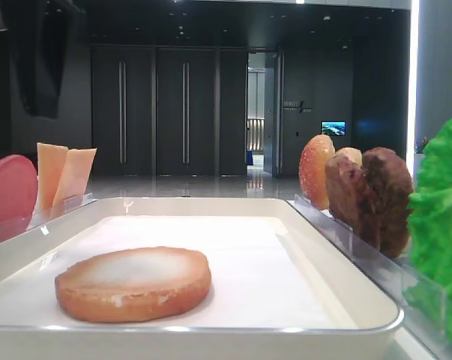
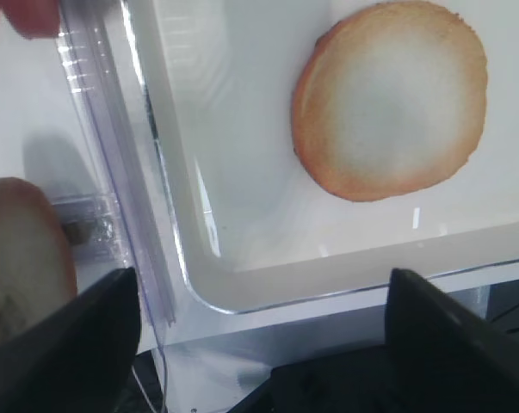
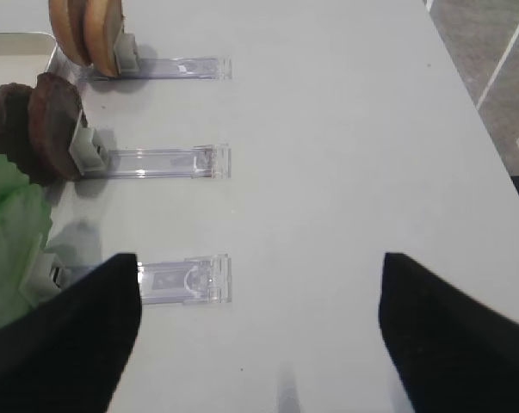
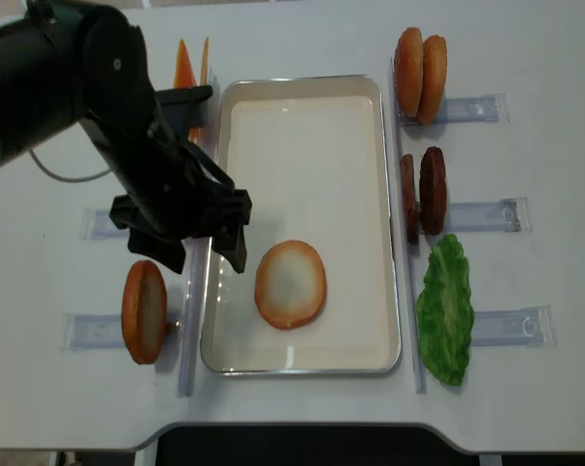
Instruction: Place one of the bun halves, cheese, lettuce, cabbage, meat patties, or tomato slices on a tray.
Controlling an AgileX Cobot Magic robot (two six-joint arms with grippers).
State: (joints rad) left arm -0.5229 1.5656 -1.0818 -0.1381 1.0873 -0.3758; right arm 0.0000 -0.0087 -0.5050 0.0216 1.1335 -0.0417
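1. Overhead view bright and even; white table (image 4: 525,408) nearly washed out
2. Low view: dim dark room behind, glare on the tray (image 1: 345,262) lining, lettuce (image 1: 443,225) at near right blurred
3. Left wrist view soft, with glints along the tray rim
4. Soft shadows beside the clear racks (image 3: 169,161)

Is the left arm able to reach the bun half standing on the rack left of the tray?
Probably yes: the left gripper hangs open just above and beside that bun half, with nothing between them.
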